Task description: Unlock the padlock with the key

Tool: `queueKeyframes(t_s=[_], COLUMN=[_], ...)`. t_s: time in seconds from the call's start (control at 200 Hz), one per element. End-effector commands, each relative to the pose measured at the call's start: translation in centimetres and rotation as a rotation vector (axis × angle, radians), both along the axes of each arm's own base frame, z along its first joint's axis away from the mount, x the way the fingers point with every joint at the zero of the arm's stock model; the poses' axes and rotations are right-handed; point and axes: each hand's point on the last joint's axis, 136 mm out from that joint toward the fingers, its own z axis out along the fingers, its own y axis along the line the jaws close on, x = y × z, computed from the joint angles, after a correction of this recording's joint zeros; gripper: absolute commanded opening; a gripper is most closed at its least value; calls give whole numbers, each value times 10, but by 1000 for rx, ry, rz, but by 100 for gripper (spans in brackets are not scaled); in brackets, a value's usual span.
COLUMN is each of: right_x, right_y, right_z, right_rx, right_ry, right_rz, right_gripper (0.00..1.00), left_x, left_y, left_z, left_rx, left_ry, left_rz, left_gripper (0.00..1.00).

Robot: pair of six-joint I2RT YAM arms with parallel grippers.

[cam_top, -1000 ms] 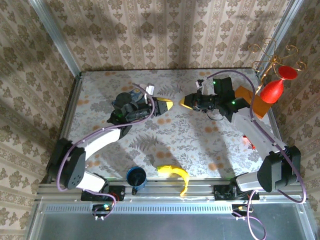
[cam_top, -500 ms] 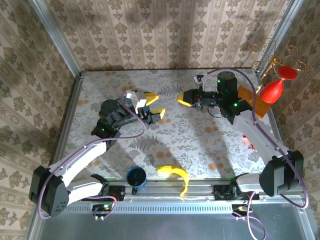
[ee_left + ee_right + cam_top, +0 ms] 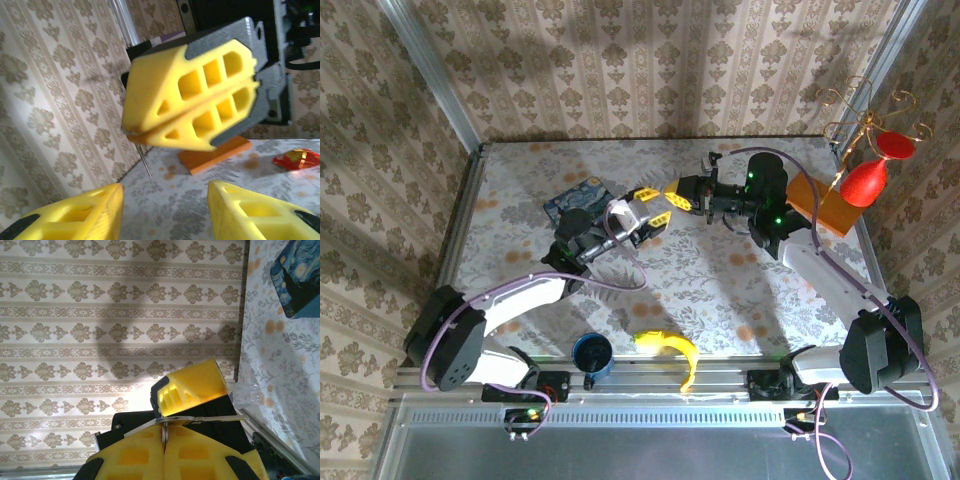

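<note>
**Key (image 3: 200, 419) pinched above table's (image 3: 520, 170) far middle**

Sits as thin metal sliver in right gripper (image 3: 670, 191), clamped tight between yellow pads (image 3: 200, 105). Faces left gripper (image 3: 653, 206), spread wide just beside. Cannot tell where padlock lies.

A robot-lab test cell: aluminium framing (image 3: 720, 384) boxes wallpaper-printed panels (image 3: 650, 70) around a floral-clothed table (image 3: 700, 290).

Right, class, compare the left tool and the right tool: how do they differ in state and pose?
The left tool is open, its fingers spread; the right tool is shut. The left tool holds nothing, while the right tool pinches a thin metal sliver, seemingly the key. The left tool points toward the far right, the right tool leftward, facing it. Both have yellow fingers.
</note>
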Motion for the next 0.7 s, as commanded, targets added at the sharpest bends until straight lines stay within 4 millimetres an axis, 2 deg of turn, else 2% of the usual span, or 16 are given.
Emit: queueKeyframes(t_s=[0.0, 0.33, 0.57, 0.695], right_x=[2, -2, -4, -5], right_y=[3, 8, 11, 12], right_z=[15, 16, 13, 12], right_rx=[32, 33, 27, 26], right_ry=[-33, -41, -40, -40], right_rz=[-15, 1, 9, 14], right_gripper=[0, 0, 0, 0], left_x=[6, 20, 20, 21], left_y=[-3, 0, -6, -8], left_z=[27, 29, 28, 27], left_rx=[-50, -76, -69, -64], left_ry=[-109, -87, -64, -58], left_rz=[51, 120, 92, 83], left_gripper=[48, 45, 37, 26])
